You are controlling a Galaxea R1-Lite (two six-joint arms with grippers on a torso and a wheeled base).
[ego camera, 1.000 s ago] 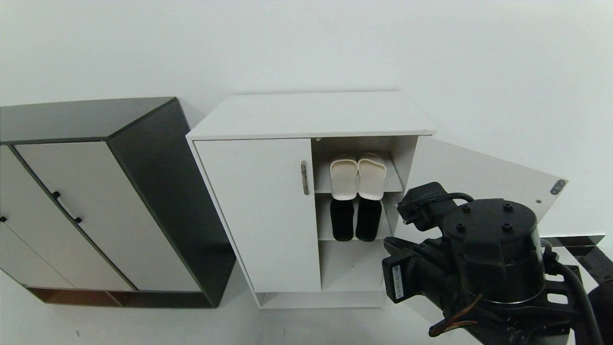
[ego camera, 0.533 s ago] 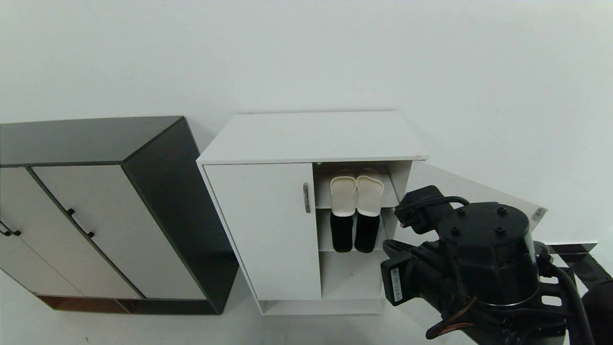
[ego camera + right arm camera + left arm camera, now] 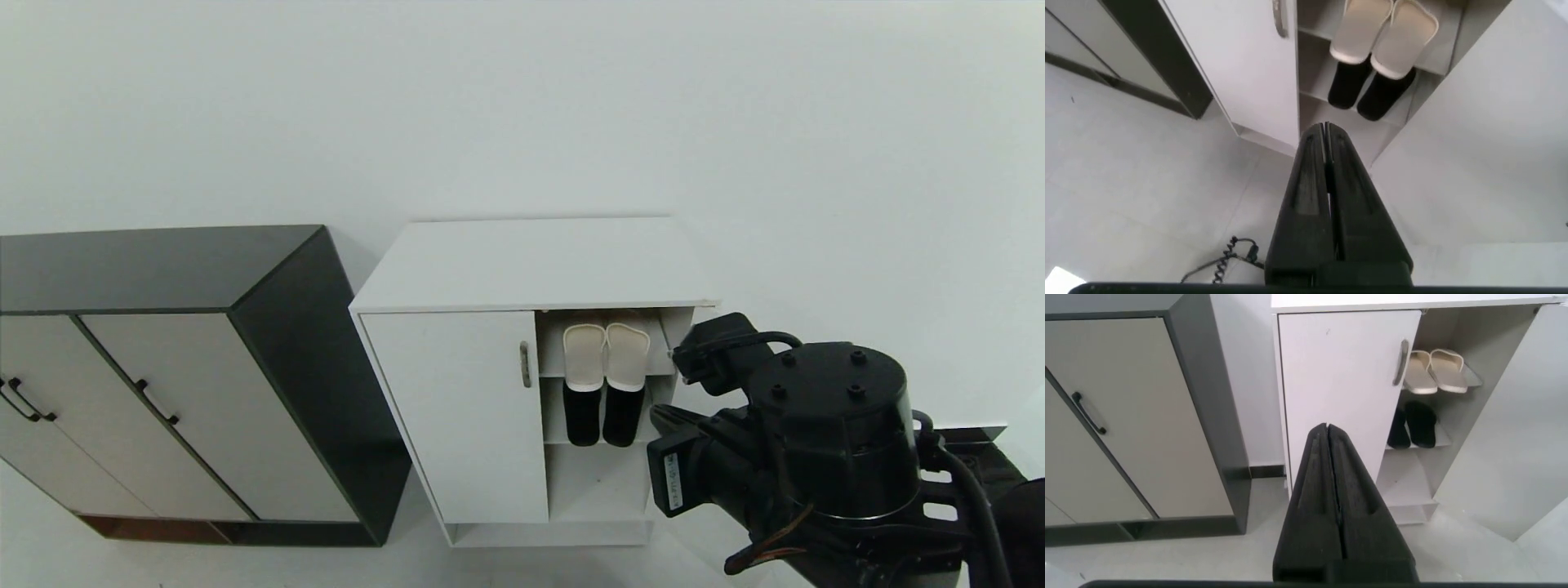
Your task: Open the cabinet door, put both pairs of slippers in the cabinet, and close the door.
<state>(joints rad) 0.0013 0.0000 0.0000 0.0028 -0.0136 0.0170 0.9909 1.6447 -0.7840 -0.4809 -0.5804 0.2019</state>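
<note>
White laminate cabinet [image 3: 531, 261]: cream foam slippers [image 3: 606, 355] on upper shelf, black slippers [image 3: 602, 416] on shelf beneath; white right-hand door [image 3: 1511, 433] stands open, closing presumably remains; left gripper [image 3: 1328, 433] and right gripper [image 3: 1325, 131] pinched together, empty, free to push.

You've got the white cabinet [image 3: 531, 261] upright, its left door [image 3: 457, 408] shut and its right door [image 3: 1515, 433] swung wide open. Cream slippers [image 3: 606, 355] sit side by side on the cabinet's top shelf. Black slippers [image 3: 602, 415] sit paired on the shelf directly below.
</note>
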